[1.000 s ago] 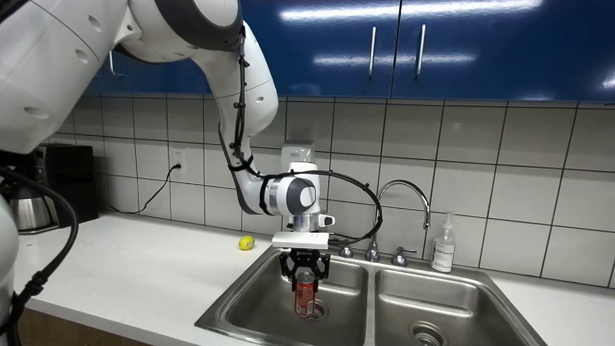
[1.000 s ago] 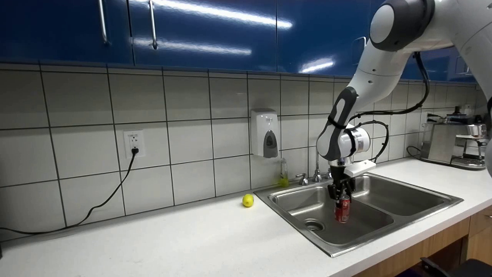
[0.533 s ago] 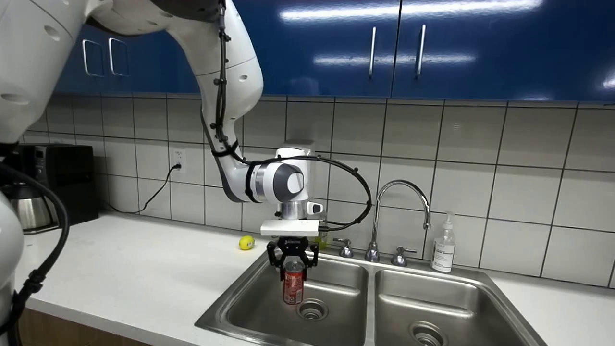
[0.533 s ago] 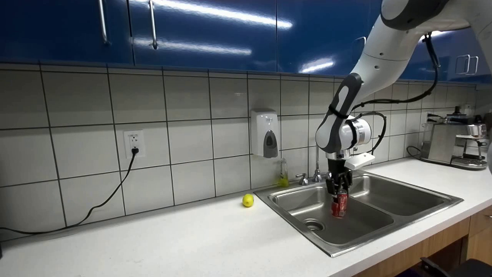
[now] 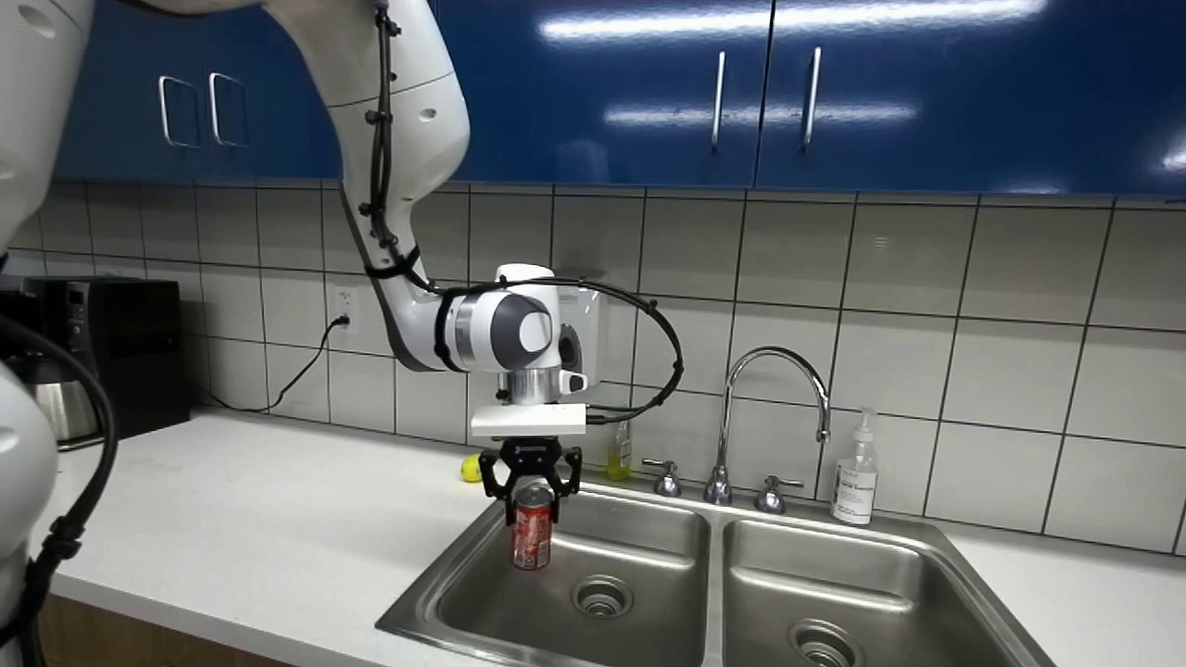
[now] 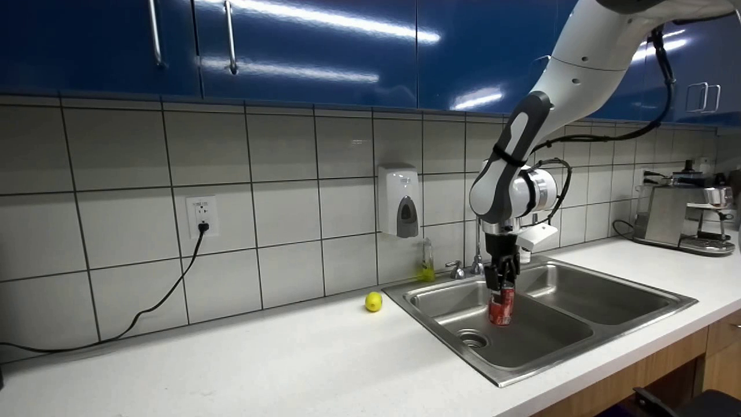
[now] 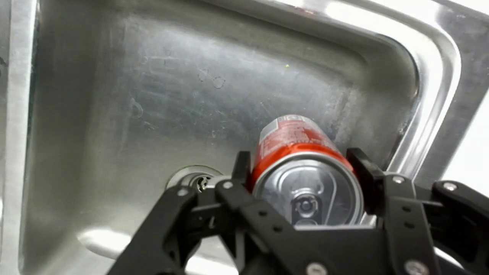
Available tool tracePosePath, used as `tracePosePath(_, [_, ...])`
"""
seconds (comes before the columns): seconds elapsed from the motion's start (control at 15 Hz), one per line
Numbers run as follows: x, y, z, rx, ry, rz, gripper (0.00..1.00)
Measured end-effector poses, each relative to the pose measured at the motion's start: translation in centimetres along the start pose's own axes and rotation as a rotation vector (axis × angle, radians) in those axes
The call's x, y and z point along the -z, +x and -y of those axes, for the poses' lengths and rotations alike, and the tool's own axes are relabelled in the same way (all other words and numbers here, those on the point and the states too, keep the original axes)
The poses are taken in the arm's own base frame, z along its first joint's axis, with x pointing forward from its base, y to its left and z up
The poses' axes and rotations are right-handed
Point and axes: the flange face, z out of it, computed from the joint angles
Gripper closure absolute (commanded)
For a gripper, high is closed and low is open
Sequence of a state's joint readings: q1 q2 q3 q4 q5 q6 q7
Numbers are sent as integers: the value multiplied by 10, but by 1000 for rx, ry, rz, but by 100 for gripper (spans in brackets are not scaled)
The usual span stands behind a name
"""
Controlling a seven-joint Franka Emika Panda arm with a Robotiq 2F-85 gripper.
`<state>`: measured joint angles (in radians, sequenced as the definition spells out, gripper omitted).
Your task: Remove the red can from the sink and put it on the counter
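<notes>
In an exterior view, a white robot arm (image 5: 408, 120) reaches in from the upper left and ends in a black two-fingered gripper (image 5: 533, 517) that points down at a wide, double-basin stainless steel sink (image 5: 714, 579). The jaws are clenched around the upper part of a small red cylindrical metal can (image 5: 531, 545), one on either side. The can hangs nearly upright over the left-hand basin as seen here, clear of its floor, with the round steel drain (image 5: 602, 597) showing to its right. The sink is let into a long, smooth white countertop (image 5: 259, 528). Behind the basins stand a curved chrome faucet (image 5: 725, 417) and a clear plastic pump bottle (image 5: 854, 486) with a white label.

In an exterior view where a silver metal espresso machine (image 6: 666, 213) stands at the far end of the countertop, the can appears in the grasp of the jaws over the nearer basin, the gripper hiding part of it. A small, rounded yellow object (image 6: 373, 301) rests on the countertop just beside the sink's rim, well apart from the can.

In the wrist view, the can's silver metal top, with its pull tab, faces the camera, and a jaw lies along each side of it. The drain is partly hidden behind the jaws; the sink's curved rim runs down the right.
</notes>
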<state>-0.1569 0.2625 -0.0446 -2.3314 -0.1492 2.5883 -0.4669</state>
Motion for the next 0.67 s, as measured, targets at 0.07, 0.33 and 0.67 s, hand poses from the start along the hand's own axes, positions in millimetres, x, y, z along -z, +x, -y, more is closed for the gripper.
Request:
tracePosePath(0.07, [2, 2, 8, 20, 1, -3, 61])
tracePosePath(0.33, [11, 12, 44, 115, 3, -13, 61])
tracePosePath(0.67, [20, 23, 87, 228, 5, -24, 61])
